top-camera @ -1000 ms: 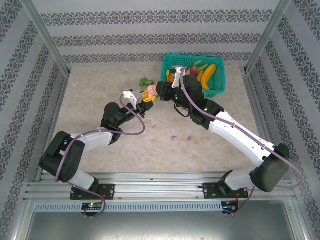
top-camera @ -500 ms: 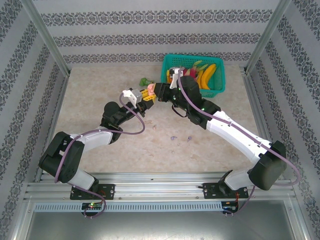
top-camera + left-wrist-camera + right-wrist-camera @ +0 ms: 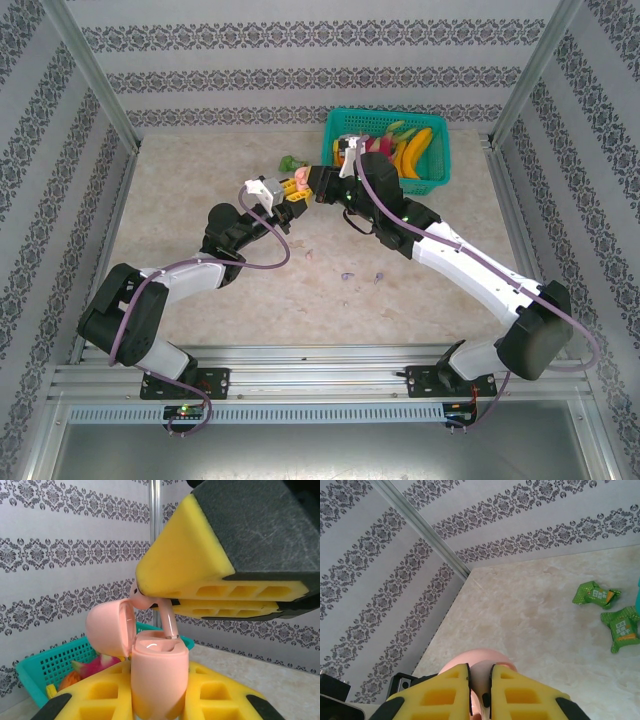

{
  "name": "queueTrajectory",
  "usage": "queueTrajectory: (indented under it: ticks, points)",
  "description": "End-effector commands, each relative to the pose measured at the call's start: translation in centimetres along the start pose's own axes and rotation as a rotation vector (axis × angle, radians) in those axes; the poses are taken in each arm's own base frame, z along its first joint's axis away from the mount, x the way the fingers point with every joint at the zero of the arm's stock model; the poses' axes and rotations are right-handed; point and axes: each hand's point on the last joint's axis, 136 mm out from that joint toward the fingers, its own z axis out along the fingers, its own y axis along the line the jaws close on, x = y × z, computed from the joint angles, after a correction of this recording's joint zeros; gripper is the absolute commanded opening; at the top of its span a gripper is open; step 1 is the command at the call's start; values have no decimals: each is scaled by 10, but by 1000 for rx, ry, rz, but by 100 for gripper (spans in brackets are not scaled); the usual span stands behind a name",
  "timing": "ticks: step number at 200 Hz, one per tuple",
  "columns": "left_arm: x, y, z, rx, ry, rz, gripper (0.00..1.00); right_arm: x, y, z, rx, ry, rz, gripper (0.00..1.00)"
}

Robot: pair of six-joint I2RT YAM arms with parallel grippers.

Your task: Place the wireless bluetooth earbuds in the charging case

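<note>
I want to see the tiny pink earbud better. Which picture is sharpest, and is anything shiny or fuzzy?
Left wrist view: the pink earbud and its open case look sharp, a little shiny. Top view: even light, faint shadows, everything small. Right wrist view: the green wrappers are crisp; the right tool covers most of the case.

Left gripper (image 3: 291,193), right gripper (image 3: 318,186) meet at pink case (image 3: 301,179) — 2 purple earbuds (image 3: 347,276) on table (image 3: 190,190).
</note>
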Motion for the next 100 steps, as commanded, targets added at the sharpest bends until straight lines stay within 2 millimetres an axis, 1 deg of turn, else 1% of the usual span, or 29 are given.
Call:
queueTrajectory:
  ticks: [1,58,100]
  points:
    - [-40,-10,4,25,-104,44,0,13,-6,7,-8,47,14,13]
    - [-37,-10,6,30,-98,39,0,17,-3,9,-19,69,-16,13]
    - [-38,-10,7,31,-97,36,0,28,1,13,-23,109,-56,13]
